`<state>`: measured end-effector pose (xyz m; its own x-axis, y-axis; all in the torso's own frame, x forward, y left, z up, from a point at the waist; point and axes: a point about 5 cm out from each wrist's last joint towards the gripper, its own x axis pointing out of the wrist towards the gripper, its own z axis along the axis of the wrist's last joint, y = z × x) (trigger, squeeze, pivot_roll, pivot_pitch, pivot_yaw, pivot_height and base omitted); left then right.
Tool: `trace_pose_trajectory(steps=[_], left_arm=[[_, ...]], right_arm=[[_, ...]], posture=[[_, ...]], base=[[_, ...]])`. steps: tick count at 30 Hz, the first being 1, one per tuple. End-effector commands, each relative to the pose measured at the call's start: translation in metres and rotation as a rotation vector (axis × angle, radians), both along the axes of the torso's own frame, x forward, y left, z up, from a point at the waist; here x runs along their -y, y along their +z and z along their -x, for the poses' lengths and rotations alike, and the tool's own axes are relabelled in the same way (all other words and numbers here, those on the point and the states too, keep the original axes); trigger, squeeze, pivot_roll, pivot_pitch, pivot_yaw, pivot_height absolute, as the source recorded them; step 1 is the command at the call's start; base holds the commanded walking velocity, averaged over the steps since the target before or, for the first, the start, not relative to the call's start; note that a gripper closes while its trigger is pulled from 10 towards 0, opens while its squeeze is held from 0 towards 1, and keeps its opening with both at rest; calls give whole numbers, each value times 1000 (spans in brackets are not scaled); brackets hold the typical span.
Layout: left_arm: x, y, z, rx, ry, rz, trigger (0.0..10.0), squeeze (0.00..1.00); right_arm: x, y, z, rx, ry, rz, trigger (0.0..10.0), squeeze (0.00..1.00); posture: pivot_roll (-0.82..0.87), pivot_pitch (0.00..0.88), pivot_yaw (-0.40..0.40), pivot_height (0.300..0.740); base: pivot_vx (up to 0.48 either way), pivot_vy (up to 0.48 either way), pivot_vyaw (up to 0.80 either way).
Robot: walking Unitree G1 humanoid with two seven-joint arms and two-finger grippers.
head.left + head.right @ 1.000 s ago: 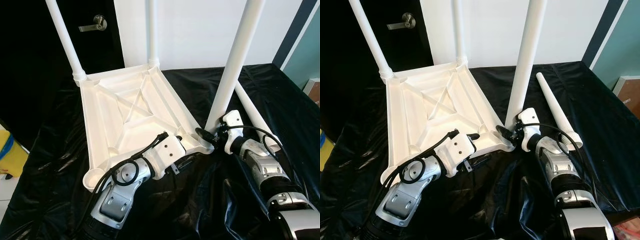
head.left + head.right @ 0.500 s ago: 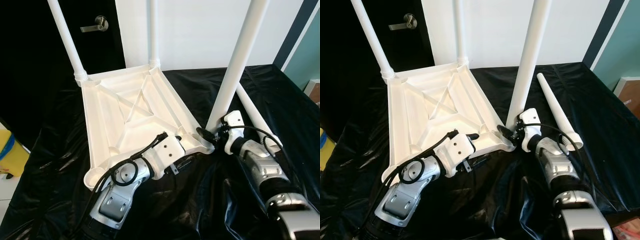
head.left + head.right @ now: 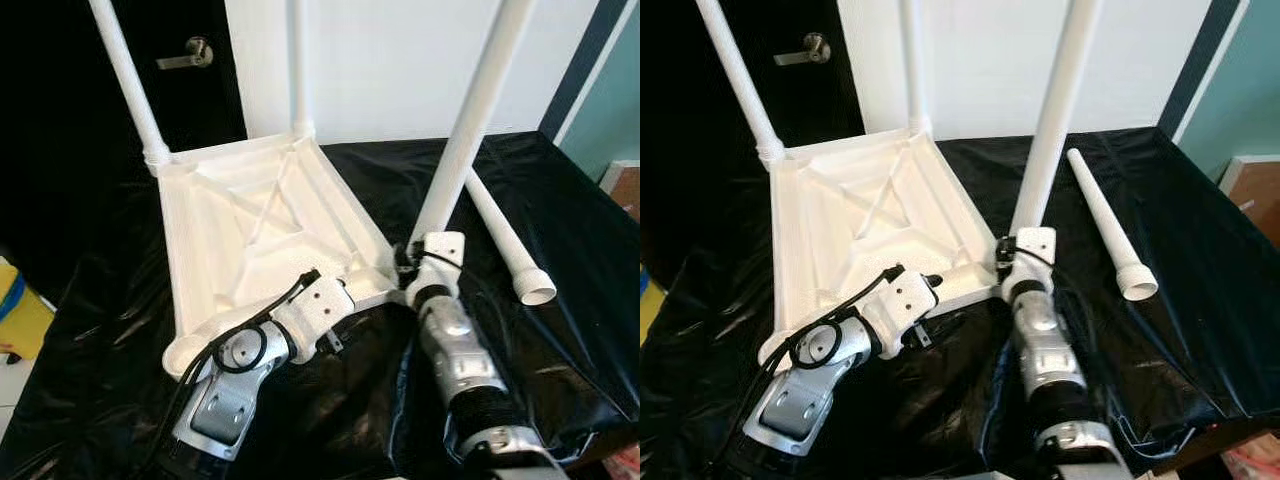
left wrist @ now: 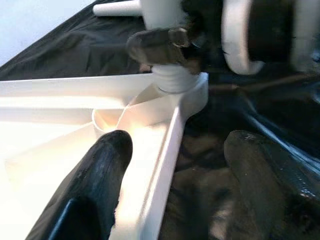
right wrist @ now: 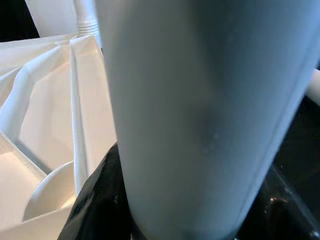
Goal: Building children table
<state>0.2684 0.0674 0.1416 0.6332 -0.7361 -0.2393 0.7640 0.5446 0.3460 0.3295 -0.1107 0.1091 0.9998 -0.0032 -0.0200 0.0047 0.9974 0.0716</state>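
The white table top (image 3: 250, 230) lies upside down on a black sheet (image 3: 100, 380). Two legs stand at its far corners, one at the left (image 3: 125, 80) and one further right (image 3: 298, 60). A third leg (image 3: 470, 130) stands upright in the near right corner socket, and my right gripper (image 3: 408, 268) is shut on its base. In the right wrist view this leg (image 5: 200, 100) sits between the black fingers (image 5: 97, 200). My left gripper (image 4: 180, 140) is open and straddles the near rim, one finger (image 4: 100, 180) inside and one outside. A fourth leg (image 3: 500, 235) lies loose on the sheet to the right.
A dark door with a lever handle (image 3: 190, 52) and a white wall stand behind the table. A yellow object (image 3: 15, 310) sits low at the left. The sheet's right edge drops off near a teal wall (image 3: 620, 110).
My right forearm has swung left, from the right side to the middle, still holding the leg's base. The loose leg's open end has come into view. The left gripper stays on the rim.
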Motion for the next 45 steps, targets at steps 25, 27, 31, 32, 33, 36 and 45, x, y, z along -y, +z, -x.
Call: trace_pose_trajectory(steps=[25, 27, 31, 32, 33, 36, 45], left_arm=[[-39, 0, -37, 17, 317, -49, 10000, 0], [-40, -3, -38, 7, 307, -65, 10000, 0], [-39, -10, -37, -42, 266, -90, 10000, 0], [-39, -12, -37, -55, 264, -93, 10000, 0], [-38, -15, -38, -67, 264, -103, 10000, 0], [-35, -18, -40, -86, 277, -115, 10000, 0], [-35, -27, -67, -218, 474, -132, 10000, 0]], right_arm=[[22, -5, 30, 36, 101, 43, 10000, 1000], [31, -5, 37, 54, 123, 57, 10000, 1000], [43, -6, 47, 57, 144, 86, 10000, 0], [44, -6, 48, 57, 149, 90, 10000, 0], [46, -6, 50, 62, 155, 100, 10000, 0], [48, -5, 52, 68, 152, 113, 10000, 0], [36, 1, 51, 89, 137, 75, 10000, 0]], posture=[[-22, 0, 6, 740], [-33, 0, 8, 740], [-44, 4, 13, 740], [-44, 4, 13, 740], [-50, 11, 16, 740], [-57, 20, 22, 740], [-78, 34, 40, 740]], base=[[0, 0, 0], [0, 0, 0], [0, 0, 0], [0, 0, 0], [0, 0, 0], [0, 0, 0], [0, 0, 0]])
